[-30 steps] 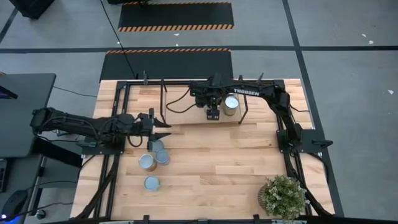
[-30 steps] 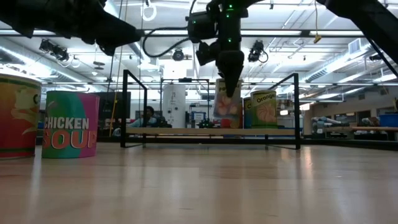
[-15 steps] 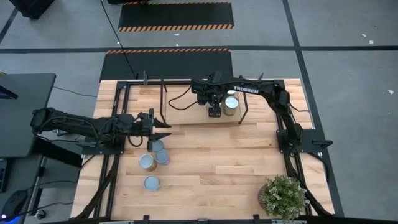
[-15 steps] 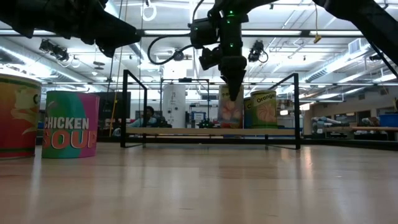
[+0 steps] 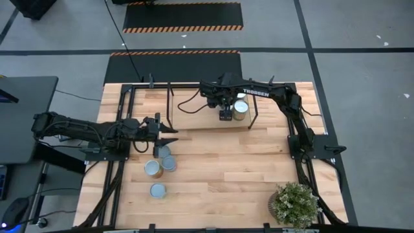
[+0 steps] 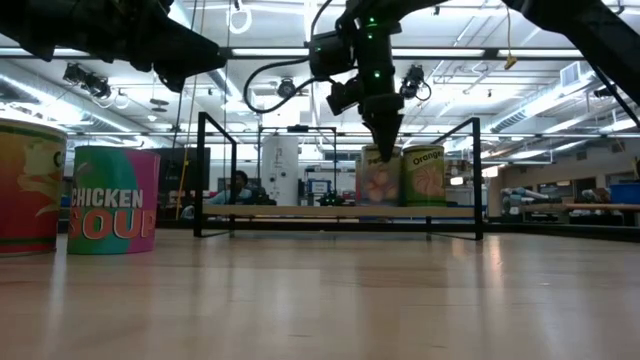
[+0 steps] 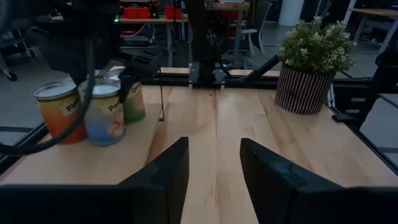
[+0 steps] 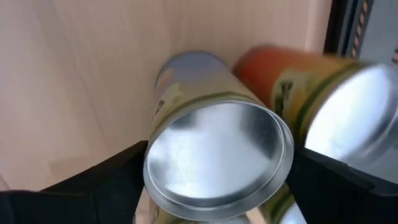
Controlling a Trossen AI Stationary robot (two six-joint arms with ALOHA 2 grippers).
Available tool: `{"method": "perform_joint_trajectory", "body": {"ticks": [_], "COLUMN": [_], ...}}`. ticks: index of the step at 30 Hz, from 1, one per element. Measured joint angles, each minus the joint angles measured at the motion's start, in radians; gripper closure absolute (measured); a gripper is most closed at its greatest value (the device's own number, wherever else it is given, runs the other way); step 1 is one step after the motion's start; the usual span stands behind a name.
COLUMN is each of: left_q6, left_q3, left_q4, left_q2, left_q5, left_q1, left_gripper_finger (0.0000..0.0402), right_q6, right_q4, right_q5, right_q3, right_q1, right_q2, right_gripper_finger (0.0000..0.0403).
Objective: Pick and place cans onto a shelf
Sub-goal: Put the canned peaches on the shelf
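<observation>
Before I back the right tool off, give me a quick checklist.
1. Placed can base down on shelf: ok, level with the orange can.
2. Right tool gripping: no, fingers open.
3. Gap to orange can: cannot tell.
4. Left tool open, away from shelf: ok.
5. Cans waiting on table: ok, four.

In the upper middle of the overhead frame the shelf (image 5: 194,120) stands on the table (image 5: 226,168), with three cans grouped on its right half. The right gripper (image 5: 225,115) sits over the left can (image 6: 377,180), touching it; the other two are just right of it. Four loose cans (image 5: 158,168) cluster at lower left, the left gripper (image 5: 169,136) just above them. A potted plant (image 5: 295,204) occupies the lower right corner.
</observation>
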Motion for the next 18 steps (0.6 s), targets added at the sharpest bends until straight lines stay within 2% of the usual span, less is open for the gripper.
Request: {"method": "perform_joint_trajectory", "body": {"ticks": [6, 13, 18], "left_q6": [-0.001, 0.0, 0.001], "left_q3": [0.001, 0.001, 0.001], "left_q4": [0.023, 0.037, 0.037], "left_q2": [0.0, 0.0, 0.0], "left_q5": [0.0, -0.01, -0.014], "left_q1": [0.0, 0.0, 0.0], "left_gripper_finger": [0.0251, 0.0251, 0.0251], "right_q6": [0.02, -0.024, -0.038], "right_q4": [-0.066, 0.056, 0.061], "right_q5": [0.029, 0.052, 0.054], "right_q3": [0.0, 0.002, 0.031], "right_q1": [0.021, 0.034, 0.047], "right_q2": [-0.001, -0.029, -0.043], "right_gripper_finger": [0.0043, 0.0043, 0.0043]}}
